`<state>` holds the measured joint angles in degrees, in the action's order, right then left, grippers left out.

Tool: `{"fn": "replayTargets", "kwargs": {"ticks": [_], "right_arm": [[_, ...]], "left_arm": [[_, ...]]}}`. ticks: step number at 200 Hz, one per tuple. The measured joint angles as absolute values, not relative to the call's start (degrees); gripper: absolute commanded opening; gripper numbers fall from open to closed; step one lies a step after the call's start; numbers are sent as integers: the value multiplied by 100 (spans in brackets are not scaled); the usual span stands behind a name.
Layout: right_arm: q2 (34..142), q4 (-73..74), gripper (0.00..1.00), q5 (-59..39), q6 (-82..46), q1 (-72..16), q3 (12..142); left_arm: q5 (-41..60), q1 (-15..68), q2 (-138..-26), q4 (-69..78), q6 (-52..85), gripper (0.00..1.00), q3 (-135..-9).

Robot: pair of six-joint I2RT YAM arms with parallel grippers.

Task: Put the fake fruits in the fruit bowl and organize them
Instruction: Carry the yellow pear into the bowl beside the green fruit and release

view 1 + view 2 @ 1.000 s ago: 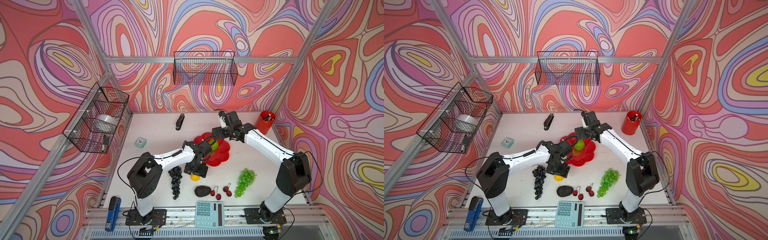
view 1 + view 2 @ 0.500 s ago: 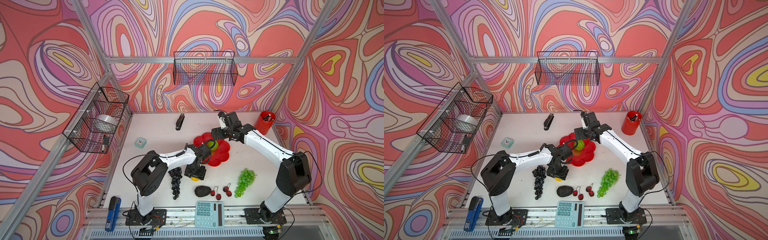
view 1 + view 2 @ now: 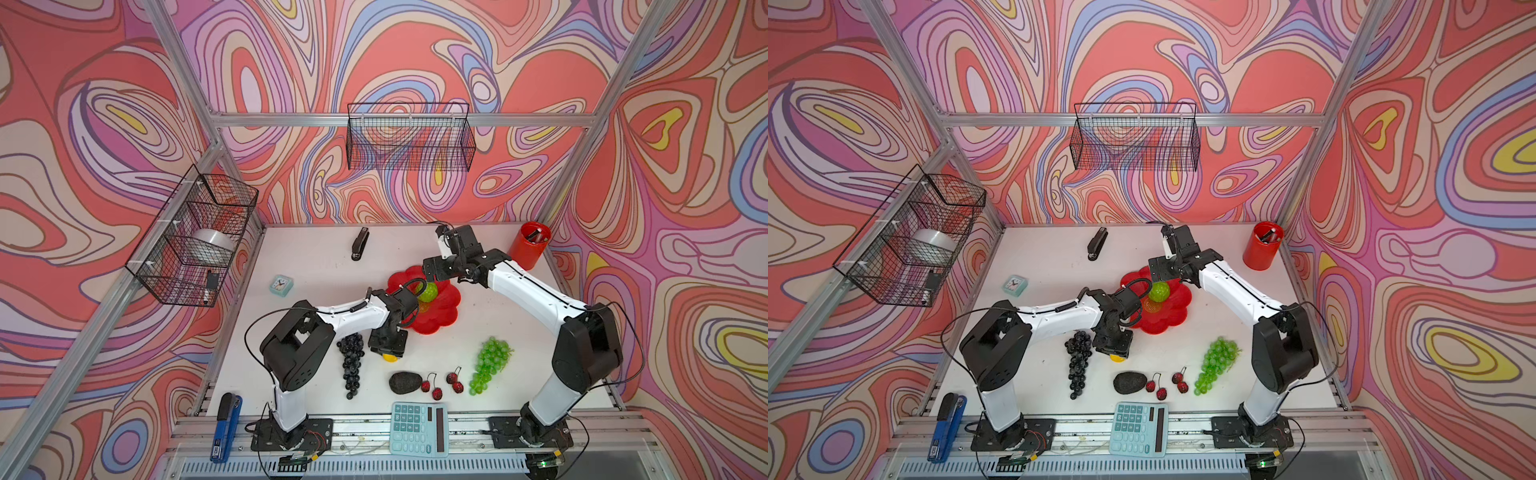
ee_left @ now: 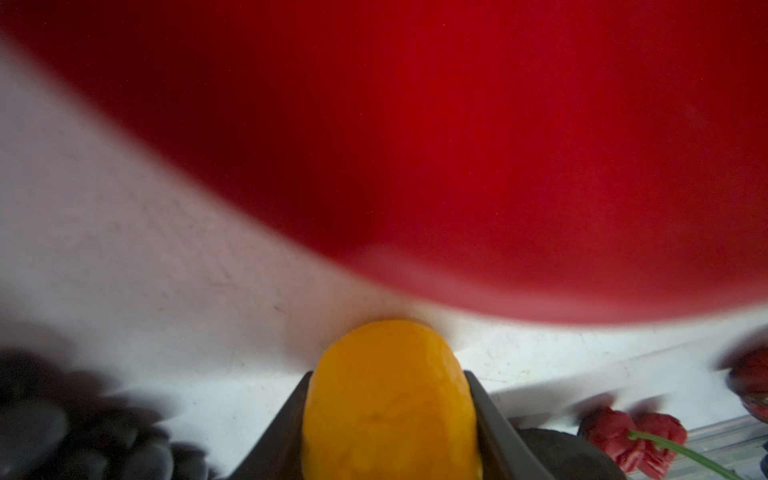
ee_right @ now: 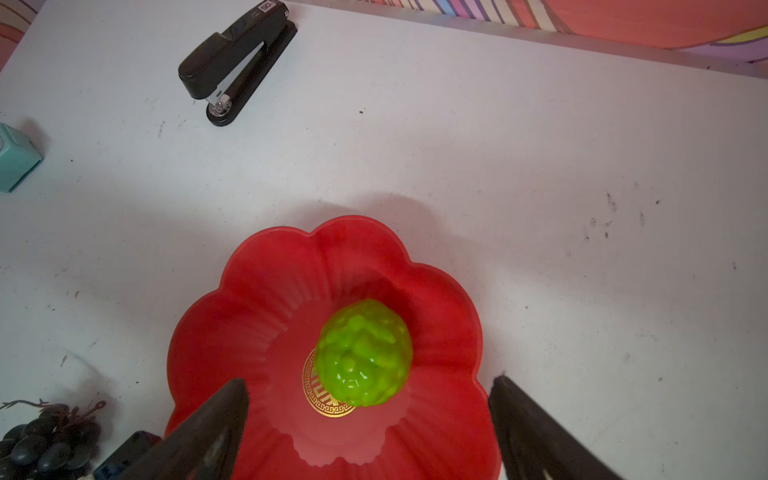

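L gripper (image 4: 388, 374), prev. wide, is clamping small yellow fruit (image 4: 388, 407); R gripper (image 5: 370, 380) is hovering wide; fruit bowl (image 3: 442, 322) xfer next.

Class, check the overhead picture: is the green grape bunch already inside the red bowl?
No, the green grape bunch lies on the white table, apart from the red bowl, which holds a bumpy green ball.
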<state>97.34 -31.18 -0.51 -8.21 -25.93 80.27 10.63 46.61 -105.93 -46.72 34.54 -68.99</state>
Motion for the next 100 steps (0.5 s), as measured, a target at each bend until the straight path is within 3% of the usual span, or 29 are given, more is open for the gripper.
{"fn": "replayTargets", "kwargs": {"ticks": [34,100], "right_arm": [[9734,-3098,94,-54,-821,-2593,8025],[9734,-3050,93,-89,-819,-2593,8025]], "left_arm": [[1098,4633,-10523,-4578,3463,38,-6812],[1164,4600,-10213,-4604,3457,38,-6785]]}}
